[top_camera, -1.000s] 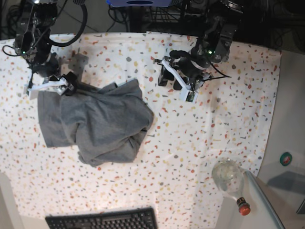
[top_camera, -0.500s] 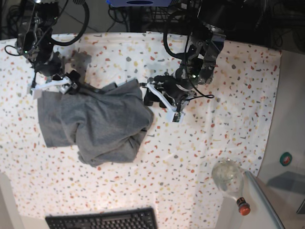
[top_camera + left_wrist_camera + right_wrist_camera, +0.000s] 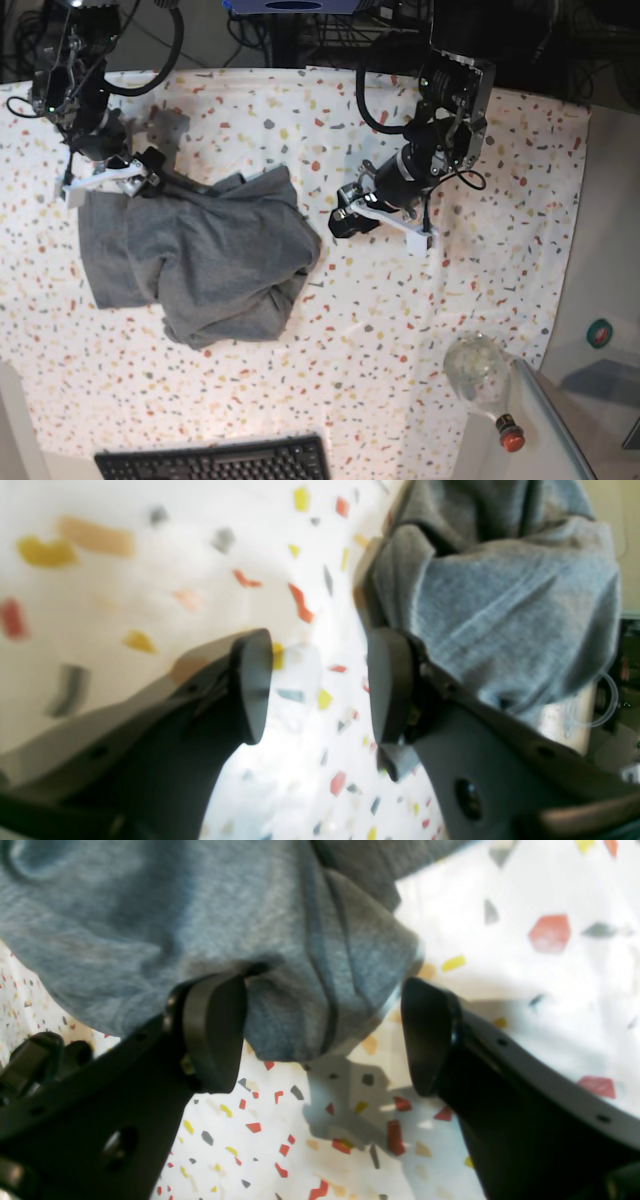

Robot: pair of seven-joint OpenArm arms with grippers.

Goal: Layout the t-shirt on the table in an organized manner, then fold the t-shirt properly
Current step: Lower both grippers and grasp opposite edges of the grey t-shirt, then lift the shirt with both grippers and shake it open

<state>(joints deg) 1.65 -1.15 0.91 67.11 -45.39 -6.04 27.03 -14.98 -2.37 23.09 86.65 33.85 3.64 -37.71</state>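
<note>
The heather-grey t-shirt lies crumpled on the left half of the speckled table. My right gripper is at the shirt's upper left corner. In the right wrist view it is open wide, with a bunched fold of the shirt between the jaws, and the left pad touches the cloth. My left gripper is just right of the shirt's right edge. In the left wrist view it is open and empty over the table, with the shirt beside its right finger.
A black keyboard lies at the front edge. A clear glass bottle with a red cap lies at the front right corner. A small green round thing sits off the table's right edge. Cables and equipment run along the back.
My left arm has sunk a little and shifted a short way near the shirt's right edge, and its wrist has turned. My right gripper has hardly moved at the shirt's corner.
</note>
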